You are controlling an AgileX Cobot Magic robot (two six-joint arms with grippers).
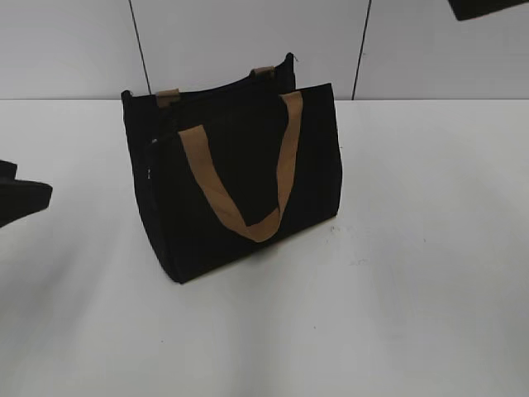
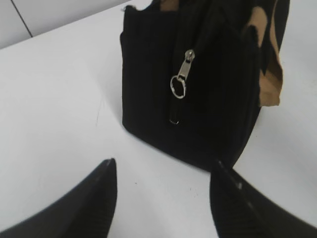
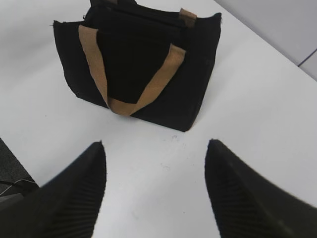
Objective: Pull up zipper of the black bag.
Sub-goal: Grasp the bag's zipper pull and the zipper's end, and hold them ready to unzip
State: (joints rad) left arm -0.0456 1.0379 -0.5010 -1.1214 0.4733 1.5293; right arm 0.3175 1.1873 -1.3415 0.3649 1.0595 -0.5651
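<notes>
The black bag point(image 1: 240, 174) stands upright on the white table, and its near tan handle point(image 1: 248, 223) hangs down the front. In the left wrist view the bag's end panel point(image 2: 148, 99) faces me. The zipper's silvery slider point(image 2: 187, 62) sits partway down the end seam, with a ring pull point(image 2: 178, 87) hanging from it. My left gripper point(image 2: 163, 166) is open and empty, a short way in front of that end panel and not touching it. My right gripper point(image 3: 156, 145) is open and empty, held above the table in front of the bag point(image 3: 138, 59).
The white table point(image 1: 413, 289) spreads around the bag, with a pale panelled wall point(image 1: 248, 33) behind it. The left arm's dark tip point(image 1: 21, 198) shows at the left edge of the exterior view. The right arm's tip point(image 1: 488, 7) shows at the top right.
</notes>
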